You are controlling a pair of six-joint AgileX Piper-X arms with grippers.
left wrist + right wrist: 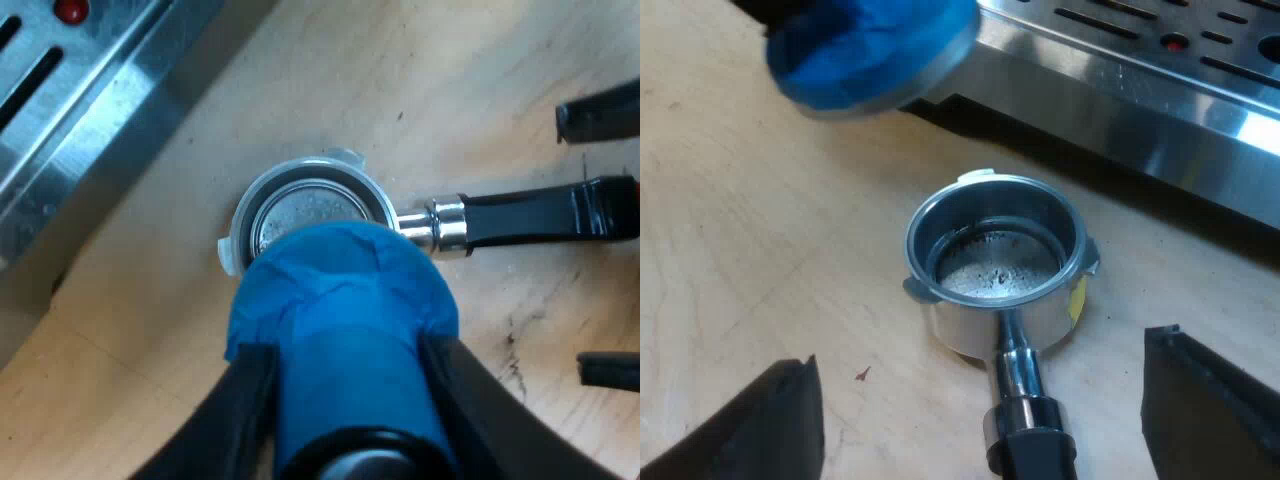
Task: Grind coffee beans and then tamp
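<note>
- Wooden tabletop [760, 250]: loose holder [995, 260], nearly bare inside.
- Left gripper [350, 400] clasps blue tamper [340, 300] above it.
- Right gripper [982, 350] spread astride handle [1030, 450].
- Grinding, tamping seem undone.

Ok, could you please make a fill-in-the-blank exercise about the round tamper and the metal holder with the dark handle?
1. The left gripper is shut on a round tamper of ____ colour.
2. The round metal holder with a dark handle lies on a ____ table.
3. The black fingers of the right gripper stand ____, one on each side of the handle.
Missing words: blue; wooden; open.
</note>
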